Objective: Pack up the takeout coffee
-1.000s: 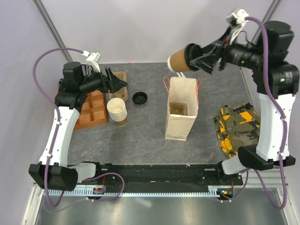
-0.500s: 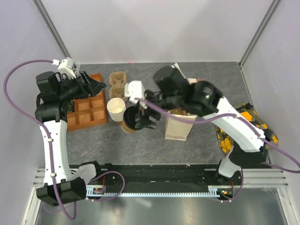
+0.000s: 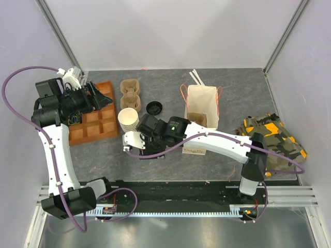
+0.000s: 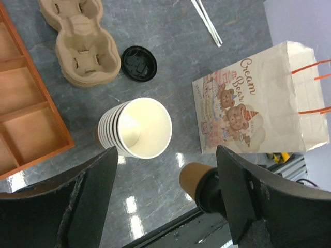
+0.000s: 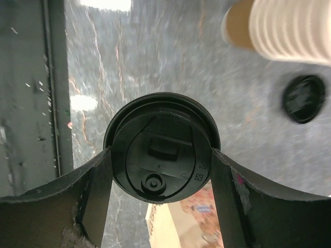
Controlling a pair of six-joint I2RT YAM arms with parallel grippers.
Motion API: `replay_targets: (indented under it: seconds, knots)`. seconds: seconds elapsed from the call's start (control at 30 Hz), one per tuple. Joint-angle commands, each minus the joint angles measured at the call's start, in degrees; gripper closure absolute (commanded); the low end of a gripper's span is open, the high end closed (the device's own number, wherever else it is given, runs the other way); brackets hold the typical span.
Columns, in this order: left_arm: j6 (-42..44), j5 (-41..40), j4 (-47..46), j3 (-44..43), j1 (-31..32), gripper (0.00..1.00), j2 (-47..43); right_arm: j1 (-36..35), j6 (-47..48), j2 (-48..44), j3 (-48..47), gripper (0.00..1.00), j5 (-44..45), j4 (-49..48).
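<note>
- Takeout coffee (image 5: 161, 147), one brown cup with a black lid, is over the one grey table (image 3: 103, 152). It is near the middle, between the cup stack and the bag and on the near side of both. I cannot tell whether it touches the tabletop.
- One white paper bag (image 4: 248, 113) with orange handles stands upright right of centre, its mouth open.
- One camouflage cloth (image 3: 269, 134) lies at the right edge.
- One orange compartment tray (image 3: 98, 133) sits at the far left.
- Two arms, one gripper each:
  - The right gripper (image 5: 161, 155) reaches left across the table. It is pinching the coffee with a finger on each side of the lid, which faces its wrist camera.
  - The left gripper (image 4: 166, 152) hangs above the tray with its fingers spread and nothing between them.
- One pulp cup carrier (image 4: 77, 46) lies far of the stack, just right of the tray.
- One stack of lidless cups (image 4: 139, 129) stands left of the bag. There are several nested cups, but I cannot count them exactly.
- One loose black lid (image 4: 138, 63) lies just right of the carrier.
- Two thin white sticks (image 4: 207, 23) lie side by side at the far edge.
</note>
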State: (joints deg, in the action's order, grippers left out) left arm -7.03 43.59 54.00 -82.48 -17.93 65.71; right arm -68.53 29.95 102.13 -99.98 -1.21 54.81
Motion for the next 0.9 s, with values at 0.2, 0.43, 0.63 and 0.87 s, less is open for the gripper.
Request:
replay_targets:
  seconds: [0.2, 0.43, 0.63, 0.87]
  knots:
    - [6.94, 3.42, 6.21, -4.36, -0.70, 0.13, 3.37, 0.77, -1.12, 2.90, 8.04, 0.56, 1.65, -15.86]
    - [6.94, 4.83, 6.12, -4.89, -0.61, 0.12, 4.16, 3.05, -6.21, 5.36, 7.52, 0.54, -1.24, -16.66]
    - [6.94, 4.48, 5.07, -4.45, -0.70, 0.12, 3.72, 4.63, -8.24, 6.15, 8.14, 0.51, -3.00, -17.01]
    - [8.78, 5.01, 4.98, -3.92, -0.70, 0.12, 3.02, 6.22, -9.39, 5.28, 8.40, 0.29, -5.47, -16.84]
